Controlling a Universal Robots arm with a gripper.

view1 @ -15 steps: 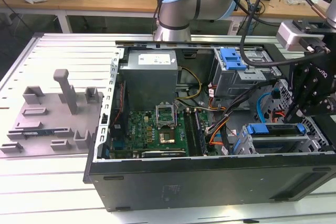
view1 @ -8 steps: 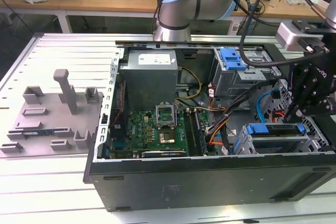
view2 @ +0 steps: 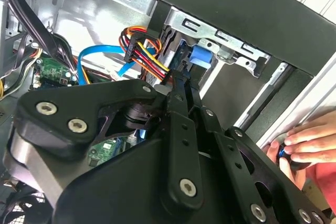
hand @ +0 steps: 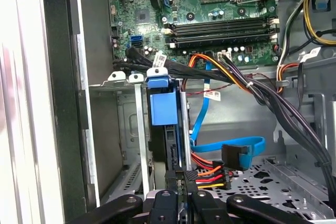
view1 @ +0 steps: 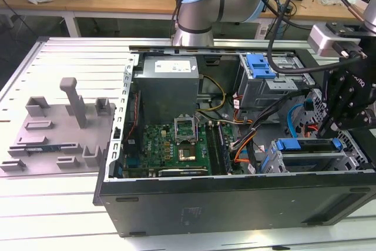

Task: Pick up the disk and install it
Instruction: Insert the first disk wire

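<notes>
The disk (view1: 308, 145) sits edge-up in the lower drive cage of the open computer case (view1: 235, 204), at the exterior view's right, with its blue carrier frame showing on top. In the first wrist view the disk (hand: 163, 106) stands between the cage's metal rails. My gripper (hand: 181, 177) is nearly shut above the disk's near end. In the second wrist view the gripper (view2: 181, 82) reaches up to the blue frame of the disk (view2: 202, 56). In the exterior view the gripper (view1: 330, 126) hangs just above the disk's right end.
A grey power supply box (view1: 167, 83) and the motherboard (view1: 176, 145) fill the case's middle. A second drive cage with a blue latch (view1: 261, 66) stands behind. Orange power cables (hand: 210, 174) and a blue data cable (hand: 231, 145) lie beside the disk. A person's hand (view2: 310, 140) rests at the case's edge.
</notes>
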